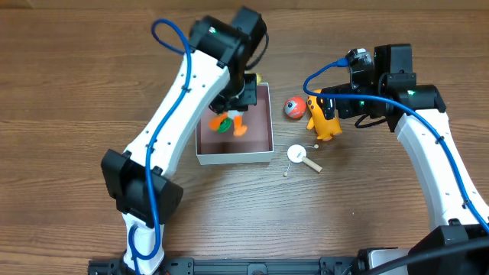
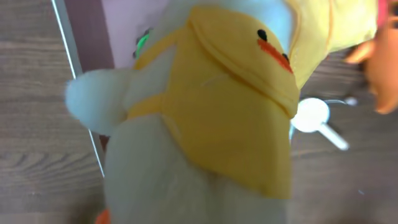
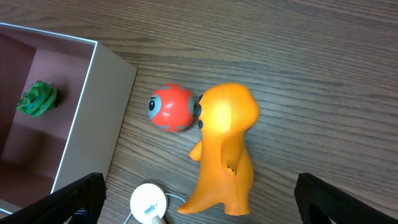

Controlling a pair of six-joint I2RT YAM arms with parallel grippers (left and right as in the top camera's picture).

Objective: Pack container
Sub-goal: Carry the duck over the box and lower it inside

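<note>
Overhead: the container [image 1: 234, 157] sits on the table [image 1: 76, 76] a bit left of centre, open side up. The left gripper [image 1: 234, 105] hangs over its far half, w/ a green toy [image 1: 221, 124] and sth orange showing under it inside the walls. The right gripper [image 1: 330, 107] is over an orange figure [image 1: 325, 124] just right of the box. A red ball [image 1: 293, 108] sits between figure and box wall, and a white disc [image 1: 296, 153] and wooden peg [image 1: 312, 163] lie nearer.

Left wrist: a plush duck [image 2: 211, 124] fills the frame, so the fingers are hidden. It's held, w/ the pincer clamped on it. The box wall and pinkish floor peek out behind the duck.

Right wrist: the pincer is wide, w/ a finger on either side of the orange figure and neither touching it. The figure's long axis runs far-to-near btw the fingers, so they'd close across its narrow width. The ball touches the figure's head on the left.

Key relation, IMO: the container lies left of the right gripper, and that arm is the nearer one to the figure. Going left, the ball and the right wall are in the way, so the move needs lift first. The right half of the box floor looks open, but the left arm crowds the far side.
</note>
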